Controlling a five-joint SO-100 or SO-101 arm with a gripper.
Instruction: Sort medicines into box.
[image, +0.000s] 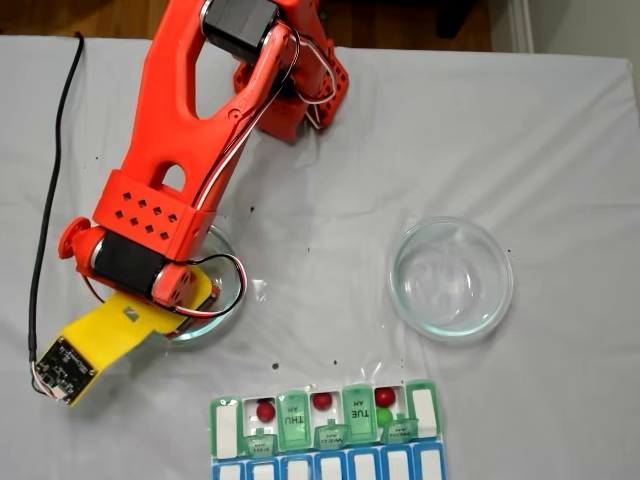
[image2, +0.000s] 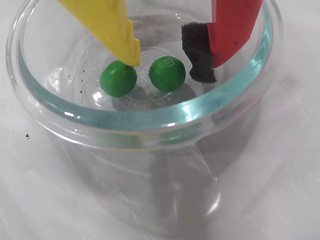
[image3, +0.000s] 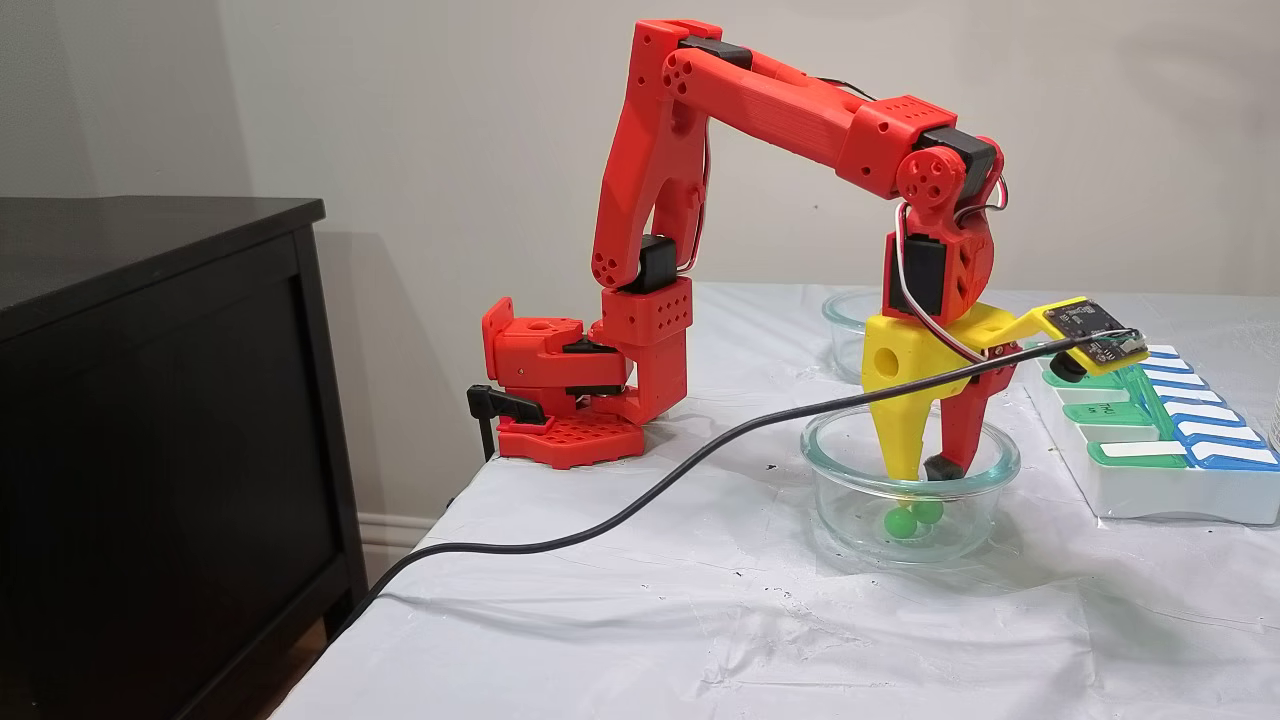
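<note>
Two green medicines (image2: 118, 78) (image2: 167, 73) lie on the bottom of a round glass dish (image2: 150, 120). My gripper (image2: 168, 70) hangs open inside the dish, its yellow finger (image2: 120, 30) over the left ball and its red finger with a black pad (image2: 200, 60) to the right of the other. From the side, the fingertips (image3: 905, 470) stand a little above the green medicines (image3: 912, 518). The box (image: 358, 415) lies at the table's near edge in the top-down fixed view, with three red medicines (image: 265, 410) (image: 322, 401) (image: 384, 397) and one green one (image: 384, 414) in open compartments.
A second, empty glass dish (image: 450, 278) stands to the right of the arm. A black cable (image3: 600, 520) runs across the white cloth from the wrist camera (image3: 1095, 340). A black cabinet (image3: 150, 400) stands beside the table. The arm's base (image3: 560, 400) is clamped at the table edge.
</note>
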